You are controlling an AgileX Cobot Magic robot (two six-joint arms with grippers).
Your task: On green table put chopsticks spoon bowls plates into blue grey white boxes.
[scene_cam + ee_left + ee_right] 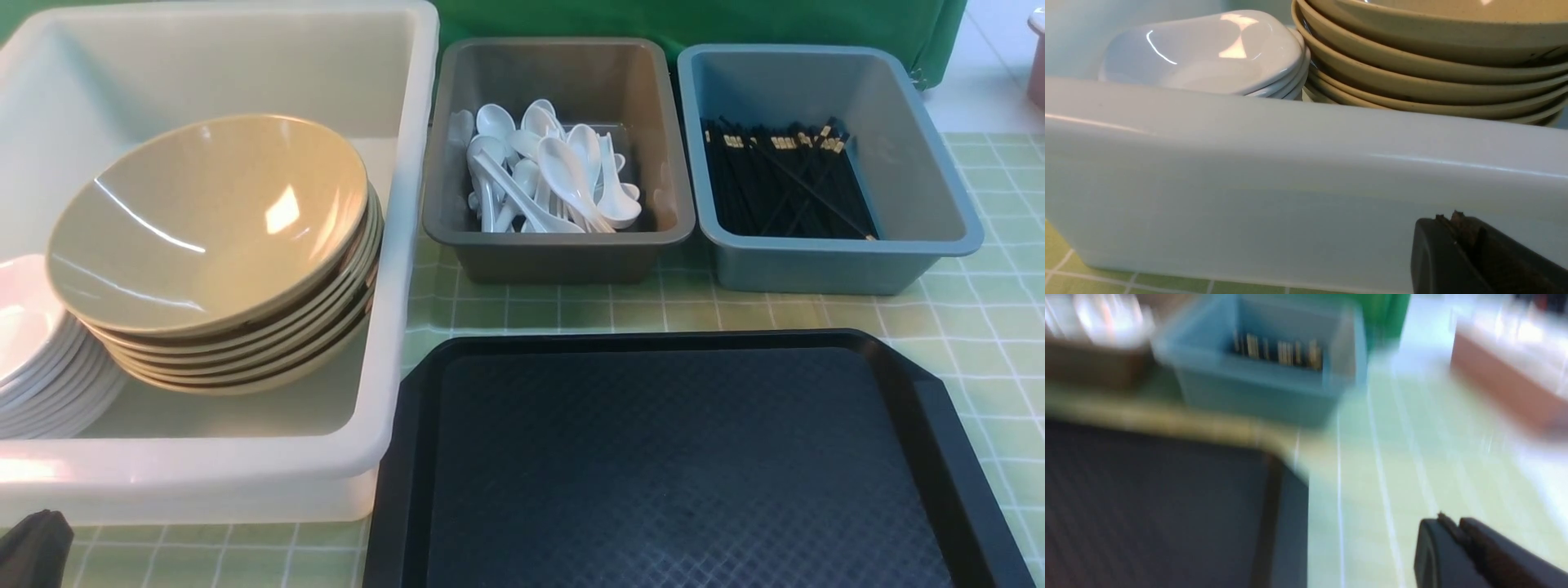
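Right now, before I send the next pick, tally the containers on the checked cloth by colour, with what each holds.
white tub: 1, bowls and plates
grey tub: 1, spoons
blue tub: 1, chopsticks
black tray: 1, nothing on it
total: 4

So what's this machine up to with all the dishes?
The tableware is already sorted into tubs. Tan bowls and white plates are stacked in the white box, spoons fill the grey box, chopsticks the blue box. The black tray is bare. The left end effector is shut, the right one is slightly open, and both hold nothing.
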